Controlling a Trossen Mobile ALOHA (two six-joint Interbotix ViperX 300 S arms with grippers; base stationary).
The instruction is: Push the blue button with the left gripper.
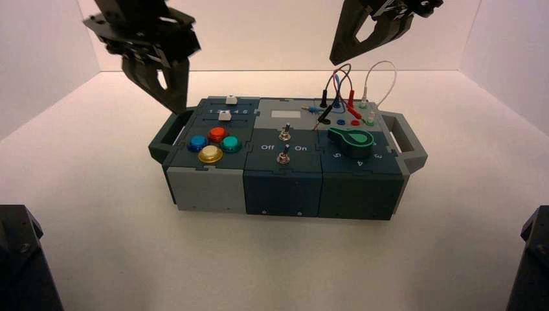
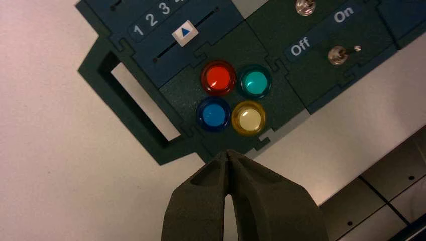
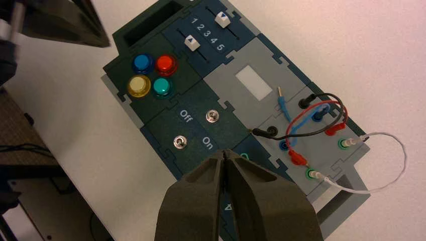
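- L gripper [image 2: 227, 152]: tips pressed together, up over box's L side, nr the handle [image 2: 128, 103], apart from btns.
- Blue btn [image 2: 214, 115]: L one of 4 domed btns, near-L part of box [image 1: 206, 189], w/ yellow btn [image 2: 249, 118] just beside.
- R gripper [image 3: 224, 153]: idle above box's R side, tips together.

The table [image 1: 116, 194] has a pale, smooth top. Behind the table stands a plain, pale back wall [image 1: 259, 39], a thin dark line running where the two meet. To the table's left rises a pale left wall [image 1: 39, 65], and to its right a matching right wall [image 1: 511, 65]; both meet the back wall at upright corners. Light falls brightest on the far part of the table, which is dimmer toward the near side. Past the table's edge, the right wrist view shows brown floor [image 3: 15, 125], dark cables [image 3: 30, 148] and a dark bar [image 3: 35, 172].
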